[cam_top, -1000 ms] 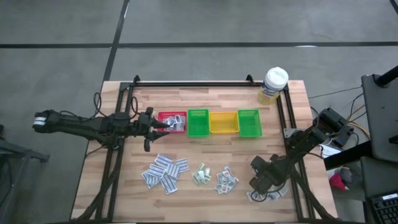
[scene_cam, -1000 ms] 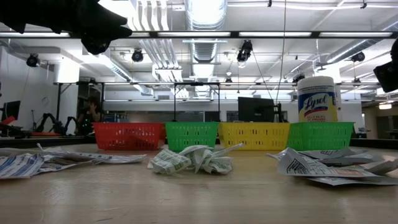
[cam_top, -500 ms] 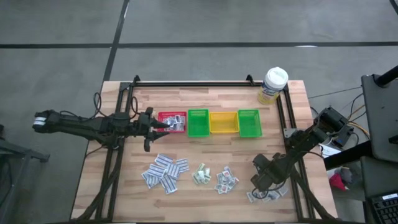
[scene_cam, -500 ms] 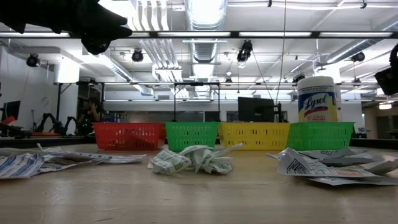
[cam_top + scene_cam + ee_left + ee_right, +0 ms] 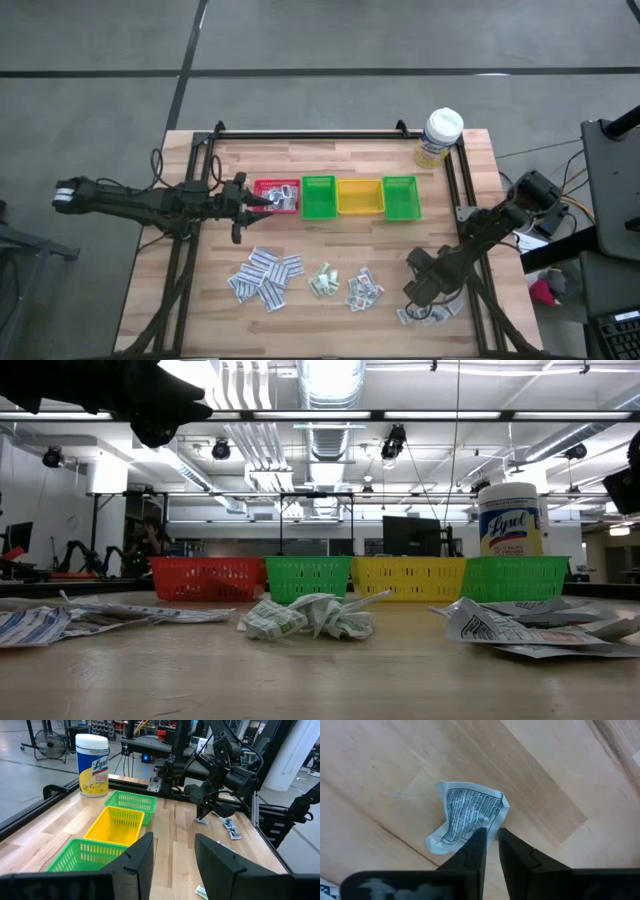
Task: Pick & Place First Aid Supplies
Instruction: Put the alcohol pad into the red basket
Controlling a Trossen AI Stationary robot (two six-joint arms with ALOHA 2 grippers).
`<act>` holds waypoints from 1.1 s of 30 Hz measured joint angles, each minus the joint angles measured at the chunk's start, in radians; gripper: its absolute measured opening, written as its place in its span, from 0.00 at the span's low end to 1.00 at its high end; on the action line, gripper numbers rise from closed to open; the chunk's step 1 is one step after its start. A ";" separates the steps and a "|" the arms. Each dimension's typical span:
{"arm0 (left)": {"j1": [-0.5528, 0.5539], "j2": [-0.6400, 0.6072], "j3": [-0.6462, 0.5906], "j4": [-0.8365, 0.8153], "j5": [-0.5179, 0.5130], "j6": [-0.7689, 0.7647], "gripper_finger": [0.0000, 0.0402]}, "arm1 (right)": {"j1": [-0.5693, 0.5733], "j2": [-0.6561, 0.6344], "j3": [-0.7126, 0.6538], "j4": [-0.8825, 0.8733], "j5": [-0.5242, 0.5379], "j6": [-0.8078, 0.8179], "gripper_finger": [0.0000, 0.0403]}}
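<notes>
White paper packets lie flat in several loose piles on the near half of the table: a left pile, two small middle piles, and a right pile. My right gripper is down at the right pile, closing on one crumpled packet with grey print. My left gripper is open and level above the red bin, which holds a few packets. My right gripper is closing on the crumpled packet at one edge with its two fingertips, pointing down from above. The packet rests on the wood below the fingers, as the left wrist view also shows under that gripper.
A row of bins stands across the table's middle: red, green, yellow, green. A white-capped bottle with a yellow label stands at the far right corner. Black frame rails run along the table's sides.
My right gripper has moved only slightly, staying down at the right pile, and is closing on a packet.
</notes>
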 joint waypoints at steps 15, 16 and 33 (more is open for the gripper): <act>0.000 0.000 0.000 0.000 0.000 0.000 0.34 | 0.002 -0.021 0.011 -0.052 0.043 -0.048 0.02; 0.000 0.000 0.000 0.000 0.000 0.000 0.34 | 0.003 -0.031 0.014 -0.054 0.067 -0.052 0.02; -0.001 0.114 0.000 0.126 0.031 -0.043 0.34 | 0.001 -0.118 0.025 0.045 0.555 -0.207 0.02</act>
